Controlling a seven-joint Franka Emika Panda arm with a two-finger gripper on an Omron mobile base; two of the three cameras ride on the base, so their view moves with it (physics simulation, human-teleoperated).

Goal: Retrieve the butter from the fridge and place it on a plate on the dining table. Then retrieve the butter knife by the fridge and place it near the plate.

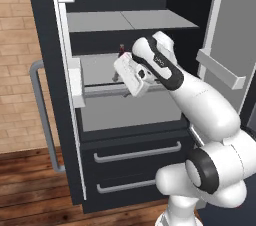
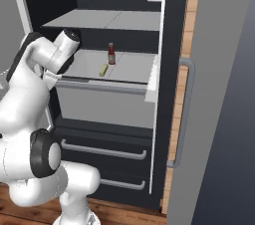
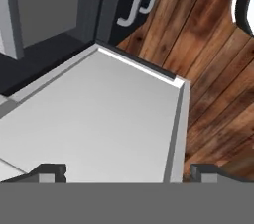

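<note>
On the fridge [image 2: 172, 45] shelf, butter [image 2: 103, 70] beyond the open claw [image 3: 128, 171].

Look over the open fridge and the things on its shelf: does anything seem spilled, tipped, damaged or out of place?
Nothing stands out. On the fridge shelf the butter lies flat and the small red bottle stands upright beside it, apart from it. No spill shows. The gripper is open and holds nothing.

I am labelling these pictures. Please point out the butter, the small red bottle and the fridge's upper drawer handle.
butter [image 2: 103, 70]: right base view, middle of the yellow stick.
red bottle [image 2: 111, 56]: right base view, its red body.
upper drawer handle [image 1: 137, 153]: left base view, middle of the grey bar.
</note>
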